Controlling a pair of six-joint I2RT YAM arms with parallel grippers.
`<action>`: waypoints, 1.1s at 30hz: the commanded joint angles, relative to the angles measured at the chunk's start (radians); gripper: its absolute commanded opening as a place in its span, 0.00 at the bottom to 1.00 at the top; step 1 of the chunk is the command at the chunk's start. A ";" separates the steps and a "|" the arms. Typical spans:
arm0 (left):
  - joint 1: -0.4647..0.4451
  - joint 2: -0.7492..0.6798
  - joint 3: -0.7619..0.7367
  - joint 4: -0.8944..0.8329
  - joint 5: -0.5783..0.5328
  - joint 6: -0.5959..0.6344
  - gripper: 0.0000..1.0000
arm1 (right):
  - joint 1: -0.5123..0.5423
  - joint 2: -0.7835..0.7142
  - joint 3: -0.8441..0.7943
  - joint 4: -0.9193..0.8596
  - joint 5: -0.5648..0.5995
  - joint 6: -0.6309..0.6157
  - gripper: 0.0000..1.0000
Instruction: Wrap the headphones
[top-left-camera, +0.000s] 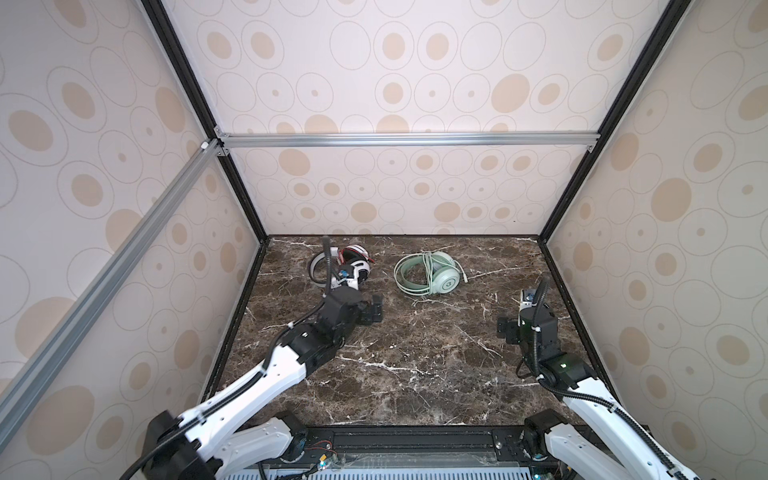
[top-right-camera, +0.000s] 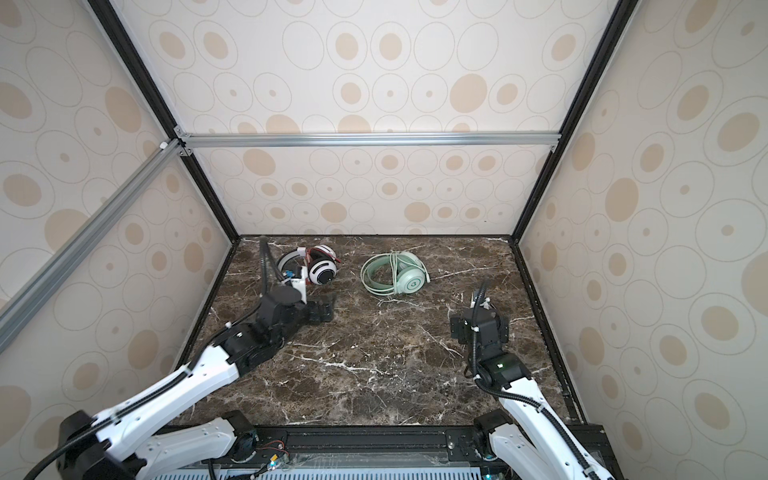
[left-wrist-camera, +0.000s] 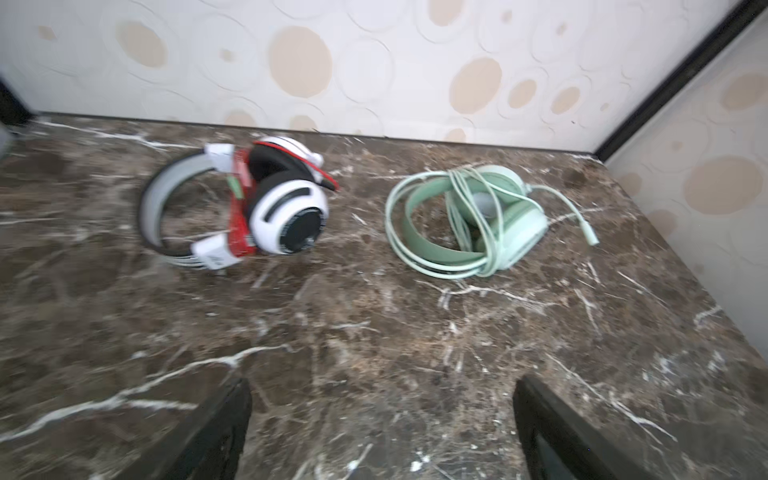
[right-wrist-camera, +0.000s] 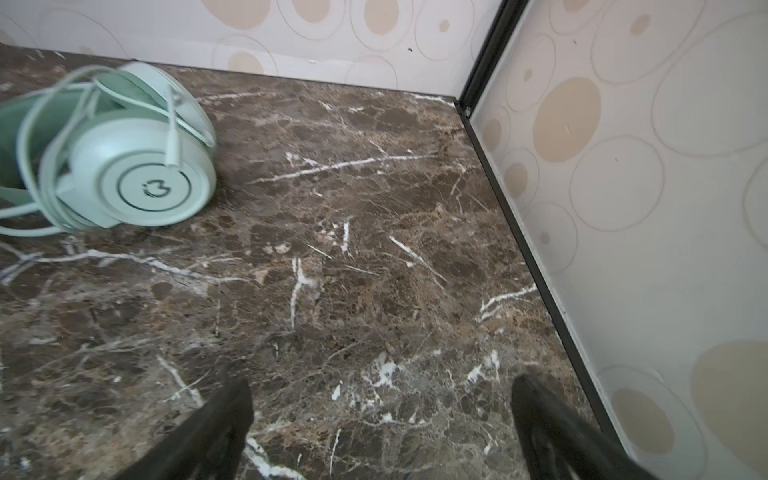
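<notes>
My left hand (left-wrist-camera: 382, 386) and right hand (right-wrist-camera: 382, 390) both open and empty; white headphones (left-wrist-camera: 286, 216) back-left, green headphones (left-wrist-camera: 498, 216) back-centre on the worktop (top-left-camera: 415, 353), the green ones look wrapped, so I'd pull the 2 hands straight back, clear of the green plug end (left-wrist-camera: 590, 239).

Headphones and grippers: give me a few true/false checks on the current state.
1. The pale green cable is looped around the mint-green headset. True.
2. The left gripper is shut on the white headset. False: it is open, holds nothing and is short of the headset.
3. The two headsets touch. False: bare table shows between them.
4. The right gripper is open and empty. True.
5. In both top views the white headset lies right of the mint-green one. False: it lies on the left.
</notes>
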 joint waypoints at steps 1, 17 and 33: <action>0.069 -0.109 -0.076 -0.052 -0.163 0.071 0.98 | -0.007 0.024 -0.082 0.188 0.095 0.048 1.00; 0.400 -0.023 -0.498 0.661 -0.274 0.389 0.98 | -0.168 0.400 -0.131 0.602 -0.044 -0.015 1.00; 0.598 0.381 -0.604 1.381 -0.012 0.382 0.98 | -0.302 0.676 0.031 0.725 -0.373 -0.063 1.00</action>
